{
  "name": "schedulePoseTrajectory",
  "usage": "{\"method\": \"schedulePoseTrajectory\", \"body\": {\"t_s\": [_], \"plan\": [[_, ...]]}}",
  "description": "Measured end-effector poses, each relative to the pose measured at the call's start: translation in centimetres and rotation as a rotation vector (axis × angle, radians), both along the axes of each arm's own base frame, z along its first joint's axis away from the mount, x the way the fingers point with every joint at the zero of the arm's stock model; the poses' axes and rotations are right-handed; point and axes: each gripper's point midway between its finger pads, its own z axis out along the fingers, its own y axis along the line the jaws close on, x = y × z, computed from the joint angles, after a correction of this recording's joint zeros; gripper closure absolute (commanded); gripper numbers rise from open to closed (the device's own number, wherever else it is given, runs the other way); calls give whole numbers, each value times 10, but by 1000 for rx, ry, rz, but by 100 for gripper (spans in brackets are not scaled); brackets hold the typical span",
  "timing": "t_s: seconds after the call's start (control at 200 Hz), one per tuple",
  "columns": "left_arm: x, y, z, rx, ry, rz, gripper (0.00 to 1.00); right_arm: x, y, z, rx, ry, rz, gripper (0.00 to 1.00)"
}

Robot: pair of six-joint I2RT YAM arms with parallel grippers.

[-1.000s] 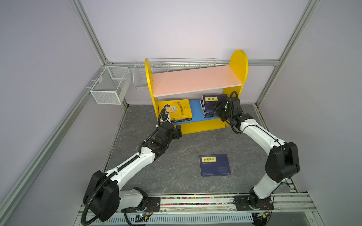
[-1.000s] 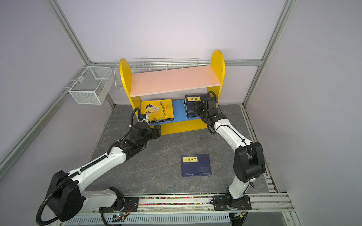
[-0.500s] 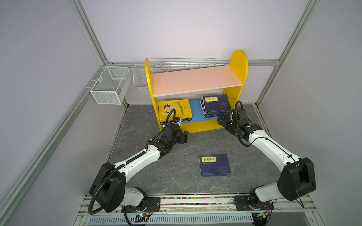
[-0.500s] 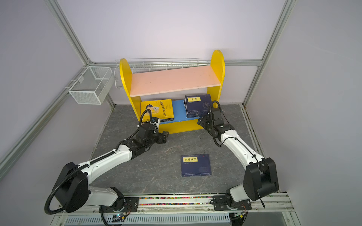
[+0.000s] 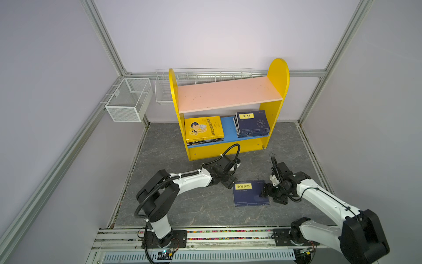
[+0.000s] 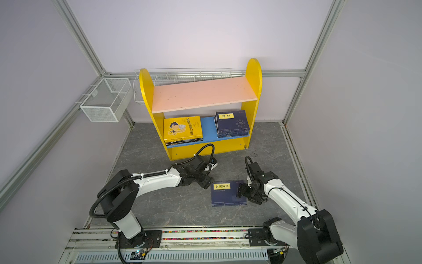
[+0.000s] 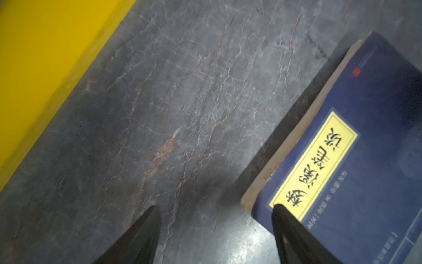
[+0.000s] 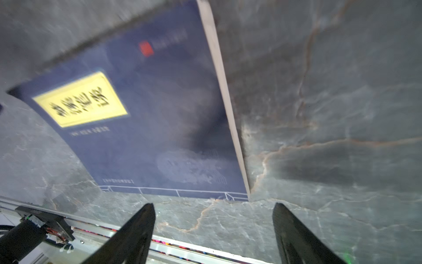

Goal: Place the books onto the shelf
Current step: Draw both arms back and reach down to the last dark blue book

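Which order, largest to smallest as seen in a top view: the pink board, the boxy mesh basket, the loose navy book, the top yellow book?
1. pink board
2. mesh basket
3. navy book and yellow book: about alike, unranked; the navy one is nearer the camera.

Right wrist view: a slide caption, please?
Open right tool near the corner of a navy, yellow-labelled paperback lying on the grey marbled tabletop.

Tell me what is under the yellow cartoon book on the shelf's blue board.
Under the yellow book the edges of more books show, stacked flat on the blue board; the lowest look dark. Their covers are hidden, so their count is unclear.
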Motion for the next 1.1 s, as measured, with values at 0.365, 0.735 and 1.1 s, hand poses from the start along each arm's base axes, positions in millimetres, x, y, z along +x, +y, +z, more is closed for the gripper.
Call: {"method": "schedulePoseTrajectory", "body": {"t_s": [0.365, 0.735, 1.1], "plan": [[-7, -7, -17, 49, 68, -63, 27, -21, 24, -11, 157, 123, 10, 17], [-12, -10, -26, 67, 115, -89, 30, 88, 46, 12, 162, -57, 74, 17], [-13, -12, -27, 75, 136, -95, 30, 152, 52, 33, 138, -239, 97, 17]]}}
